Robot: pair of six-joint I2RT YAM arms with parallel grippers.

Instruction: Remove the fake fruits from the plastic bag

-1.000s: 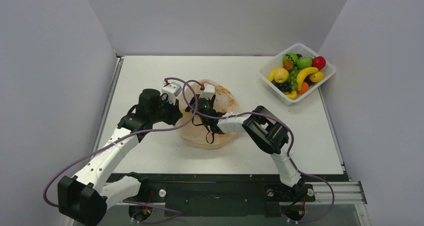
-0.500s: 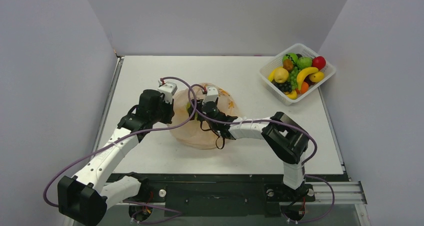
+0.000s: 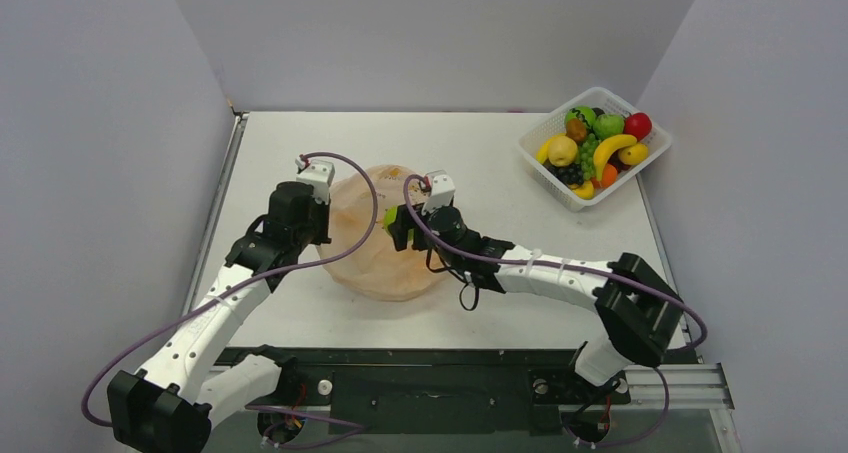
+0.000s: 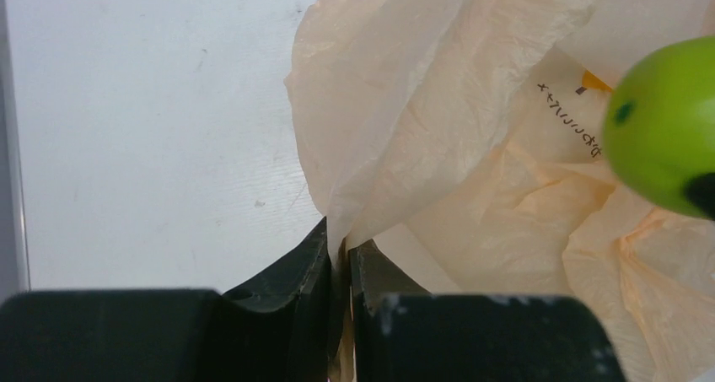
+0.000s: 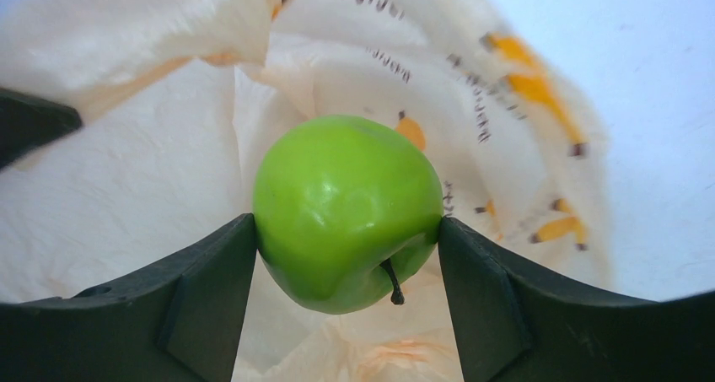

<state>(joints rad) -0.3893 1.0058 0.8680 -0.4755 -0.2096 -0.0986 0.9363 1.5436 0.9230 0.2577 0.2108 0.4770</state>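
Near the middle of the counter: a crumpled peach-orange plastic bag, crinkled and domed. At its left rim, left fingers clenched on a thin fold of the plastic, pinched flat between the two pads. At its right side, right fingers grasping a glossy green apple by its flanks, stem turned toward the wrist camera, bag lining with orange printed marks close behind it. From above, apple just right of the bag's middle, over the plastic. Cannot tell whether any other fruit lies inside, the interior being hidden by folds.

Far right on the counter, well apart from the bag: a white lattice basket heaped with fake fruits. Inside it:
- a red apple at the right edge
- a curved yellow banana across the middle
- a round yellow fruit at the left
- green grapes and dark grapes between
- a green fruit and a brownish one toward the far side
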